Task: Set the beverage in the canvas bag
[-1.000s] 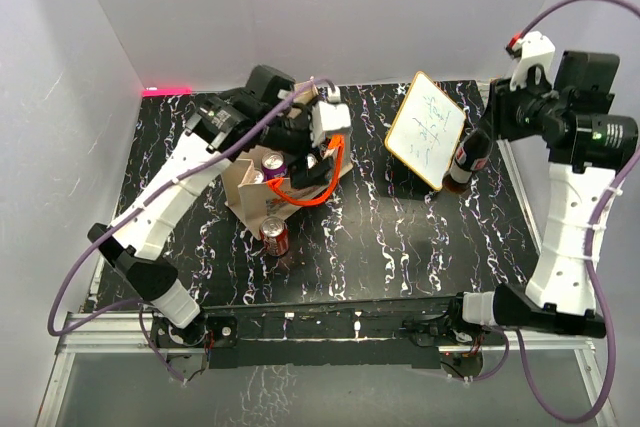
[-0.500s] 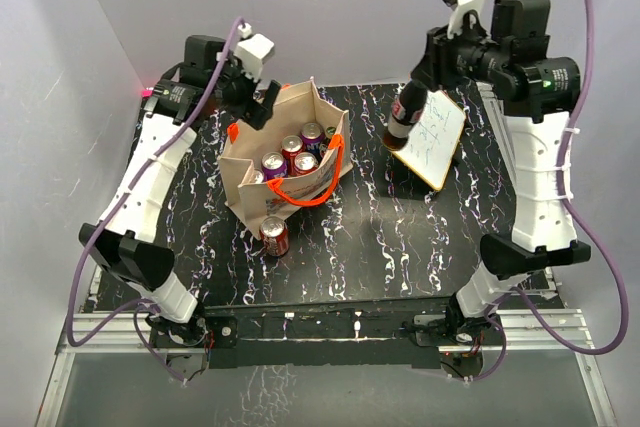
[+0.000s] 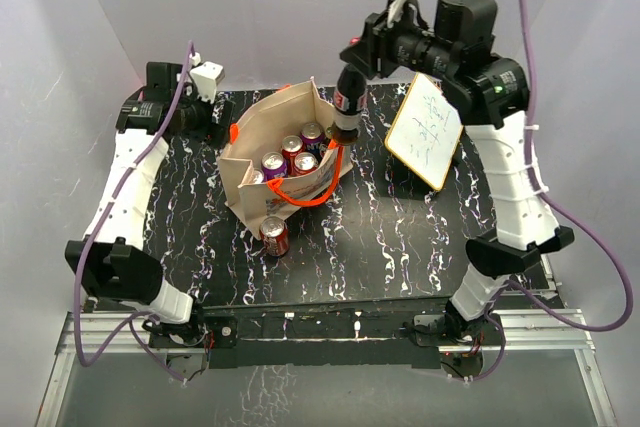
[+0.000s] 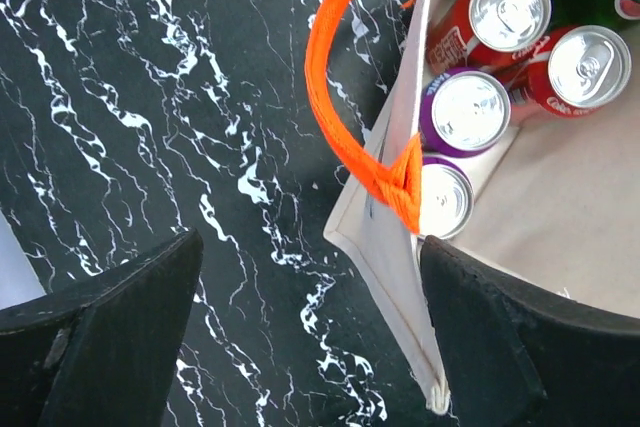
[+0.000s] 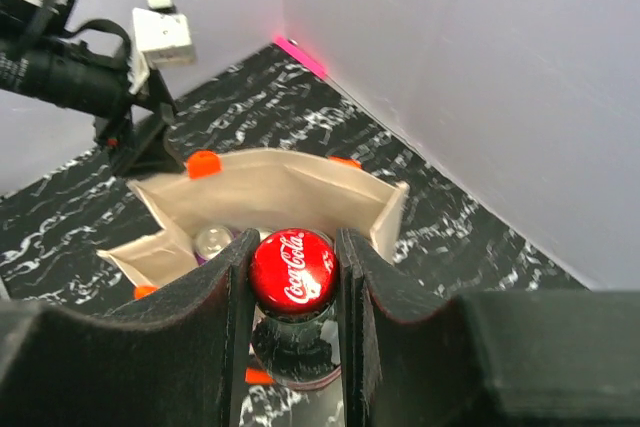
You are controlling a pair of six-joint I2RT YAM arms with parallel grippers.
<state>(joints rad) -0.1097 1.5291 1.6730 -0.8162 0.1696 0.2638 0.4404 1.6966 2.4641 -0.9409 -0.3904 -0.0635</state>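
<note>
The beverage is a dark cola bottle [image 3: 347,107] with a red cap [image 5: 292,267]. My right gripper [image 5: 291,269] is shut on its neck and holds it upright in the air above the right rim of the canvas bag [image 3: 262,205]. The beige bag [image 5: 270,187] stands open, its orange handles [image 4: 345,107] hanging outside, with several cans [image 4: 470,112] upright inside. At the bag's far left corner, my left gripper [image 4: 310,337] is open. The bag's corner wall [image 4: 400,297] runs down close beside its right finger.
A red can [image 3: 273,237] stands on the black marbled table [image 3: 400,237] just in front of the bag. A white board with handwriting [image 3: 425,130] leans at the right of the bag. White walls close in the back and sides.
My right arm has carried the bottle left from the white board to above the bag's right rim. My left arm has drawn back from over the bag to its far left corner.
</note>
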